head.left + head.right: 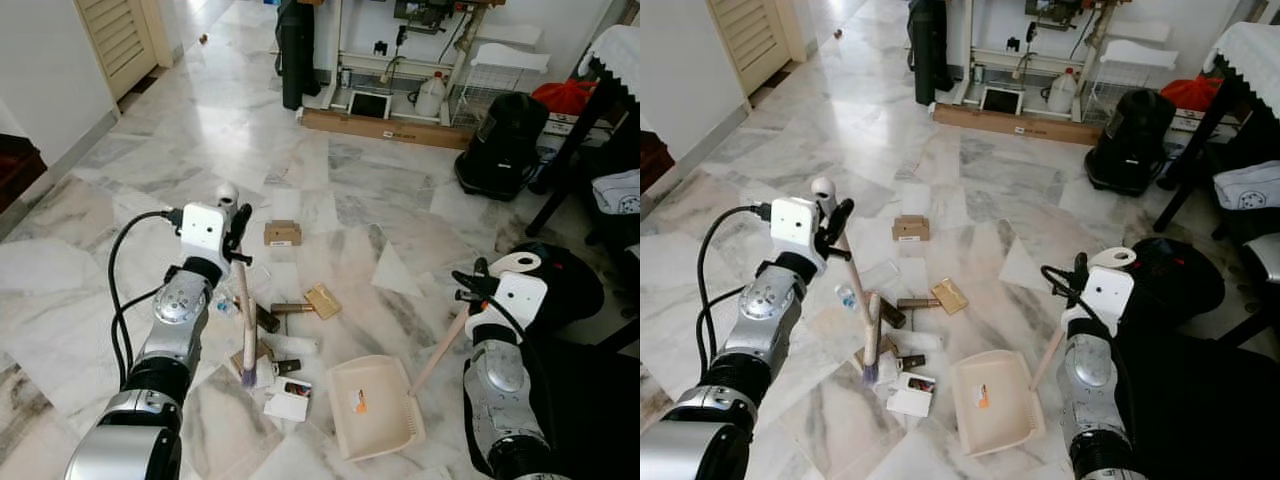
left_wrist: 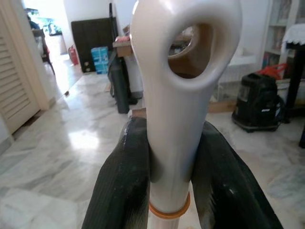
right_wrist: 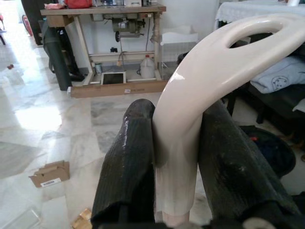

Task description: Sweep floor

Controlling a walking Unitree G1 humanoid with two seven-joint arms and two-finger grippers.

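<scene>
Step in hand: sweeping litter toward the dustpan [image 1: 375,405]. The left pincer [image 1: 238,232] is clamped on the broom [image 1: 243,320] handle; the bristles rest on the floor [image 1: 400,200] among scraps just beside the dustpan. The right pincer [image 1: 470,285] is closed around the dustpan handle. Next move: drag the bristles toward the pan mouth. The wrist views show both grips closely; the eye views show the litter.

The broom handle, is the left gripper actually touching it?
Touching. The left wrist view shows both black fingers pressed against the white broom handle, squeezing it between them with no gap.
</scene>
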